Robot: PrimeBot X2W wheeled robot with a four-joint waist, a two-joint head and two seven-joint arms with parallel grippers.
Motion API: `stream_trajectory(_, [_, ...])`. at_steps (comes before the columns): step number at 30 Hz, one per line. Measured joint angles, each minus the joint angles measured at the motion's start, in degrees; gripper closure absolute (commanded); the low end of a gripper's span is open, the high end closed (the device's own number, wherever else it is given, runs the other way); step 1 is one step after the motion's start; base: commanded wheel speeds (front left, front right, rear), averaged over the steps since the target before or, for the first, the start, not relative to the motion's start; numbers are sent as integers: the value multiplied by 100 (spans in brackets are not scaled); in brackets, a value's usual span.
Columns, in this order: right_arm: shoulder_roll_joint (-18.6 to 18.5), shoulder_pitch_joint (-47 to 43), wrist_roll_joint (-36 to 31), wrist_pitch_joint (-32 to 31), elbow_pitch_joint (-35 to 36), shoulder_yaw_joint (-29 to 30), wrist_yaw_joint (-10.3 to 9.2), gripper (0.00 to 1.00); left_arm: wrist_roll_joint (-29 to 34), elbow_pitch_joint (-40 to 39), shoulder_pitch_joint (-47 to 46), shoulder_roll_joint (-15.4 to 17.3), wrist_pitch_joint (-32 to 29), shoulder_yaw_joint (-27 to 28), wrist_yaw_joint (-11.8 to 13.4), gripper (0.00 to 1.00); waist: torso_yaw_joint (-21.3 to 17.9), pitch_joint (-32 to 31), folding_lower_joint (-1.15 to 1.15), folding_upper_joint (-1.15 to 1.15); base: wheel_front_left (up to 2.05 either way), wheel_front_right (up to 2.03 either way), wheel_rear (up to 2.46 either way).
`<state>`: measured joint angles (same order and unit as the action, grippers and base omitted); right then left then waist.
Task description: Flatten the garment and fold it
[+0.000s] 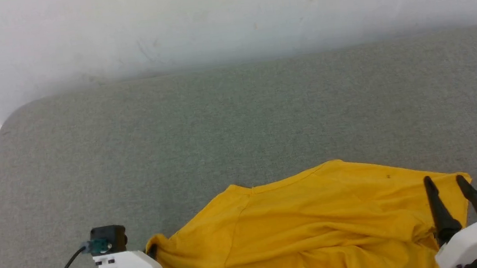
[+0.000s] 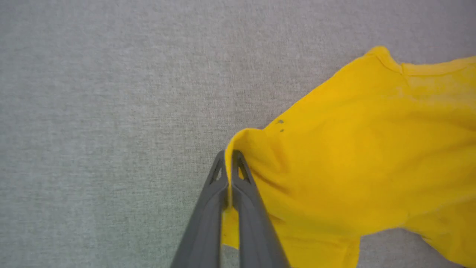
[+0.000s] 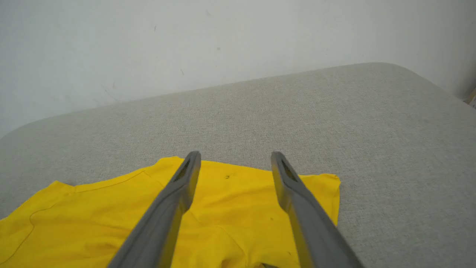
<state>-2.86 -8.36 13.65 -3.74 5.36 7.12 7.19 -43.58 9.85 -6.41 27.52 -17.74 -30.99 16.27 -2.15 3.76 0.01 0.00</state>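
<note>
My left gripper (image 2: 227,154) is pressed together on a thin fold at the 9 o'clock edge of the yellow T-shirt (image 2: 353,160), which lies rumpled at 6 o'clock on the grey upholstered surface (image 1: 220,122). My right gripper (image 3: 235,158) hangs spread above the shirt's 3 o'clock corner, holding nothing. Likely risks: the shallow pinch may slip under tension, and a one-sided pull would drag the cloth rather than flatten it. No brand, label or writing is legible; only small dark specks show.
</note>
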Motion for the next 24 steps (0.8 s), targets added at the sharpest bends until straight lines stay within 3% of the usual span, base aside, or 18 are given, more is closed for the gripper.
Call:
stream_trajectory(4, [-49, 344, 43, -594, -572, 453, 0, 0, 129, -294, 156, -68, 692, 222, 214, 100, 86, -4, 0, 0, 0, 0, 0])
stream_trajectory(10, [-703, 981, 361, -1806, -1681, 979, -1, 0, 255, -602, 207, -163, 1157, 289, 313, 100, 198, 43, 0, 0, 0, 0, 0])
stream_trajectory(16, [-1173, 1712, 687, -2860, -2472, 901, -1, 0, 347, -776, 209, -191, 1277, 283, 313, 100, 248, 245, 0, 0, 0, 0, 0])
stream_trajectory(24, [-1404, 2527, 759, -3517, -3434, 662, -1, 0, 435, -875, -45, -210, 1324, 245, 287, 100, 311, 655, -1, 0, 0, 0, 0])
